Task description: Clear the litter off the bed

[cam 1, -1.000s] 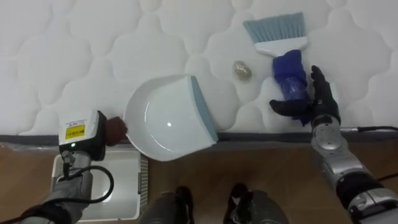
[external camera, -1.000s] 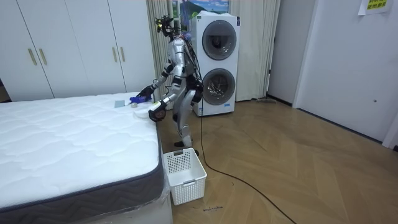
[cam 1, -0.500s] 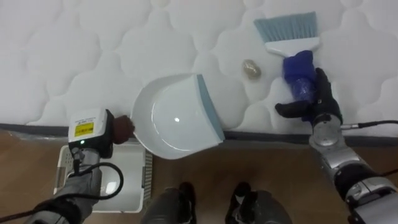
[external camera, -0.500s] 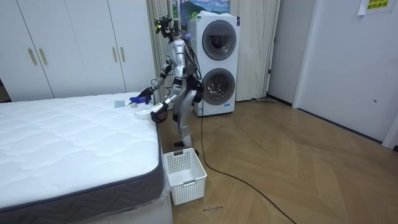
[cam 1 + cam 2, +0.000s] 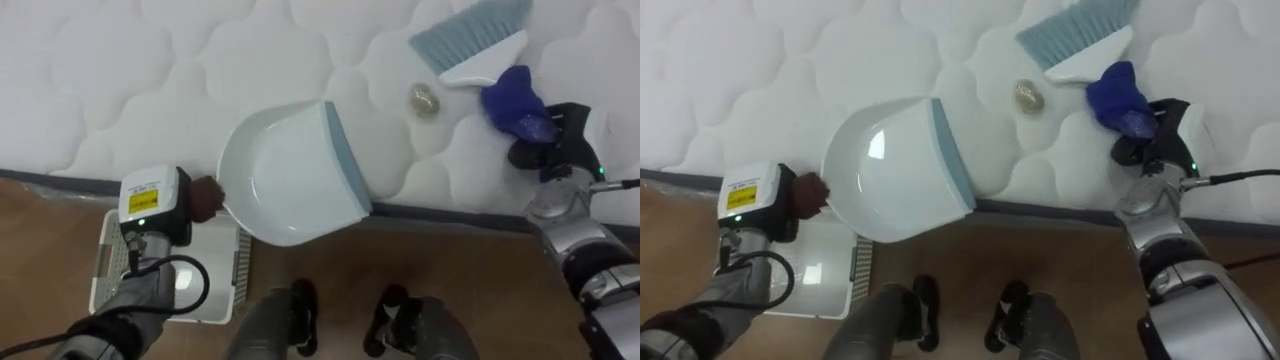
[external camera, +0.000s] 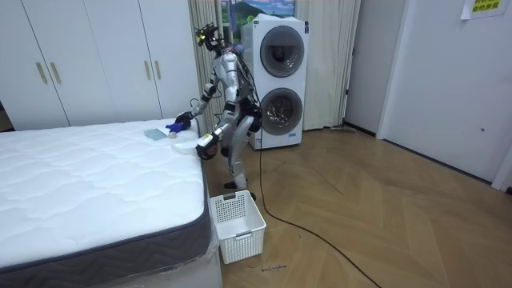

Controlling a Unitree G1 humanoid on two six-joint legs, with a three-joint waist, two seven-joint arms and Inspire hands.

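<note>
The bed (image 5: 150, 80) is the biggest thing before me: its white quilted mattress fills the upper half of my eye views, and its dark edge runs across the middle of the frame. In the room view I stand on the wooden floor (image 6: 384, 216) at the bed's side, leaning over it. White wardrobe doors (image 6: 96, 60) are at the upper left of that frame, and 2 stacked washing machines (image 6: 276, 84) are behind me near the top centre.

A white slatted basket (image 6: 236, 220) stands on the floor against the bed's near corner, at the lower left of my eye views.

The white dustpan (image 5: 290, 175) lies in the middle of the frame. Its grey-blue lip rests on the mattress, tilted toward the upper right, and its round back overhangs the bed's edge. My left robot hand (image 5: 203, 197), at centre left, is clenched round the dustpan's handle end.

The brush (image 5: 480, 65) is at the upper right, with pale blue bristles pointing to the top of the frame. My right robot hand (image 5: 557, 145) is closing round its blue handle, just above the mattress edge.

A small pale scrap (image 5: 424, 99), rounded like a pebble, lies on the mattress between the dustpan's lip and the brush. It is just beside the bristles and apart from the lip.
</note>
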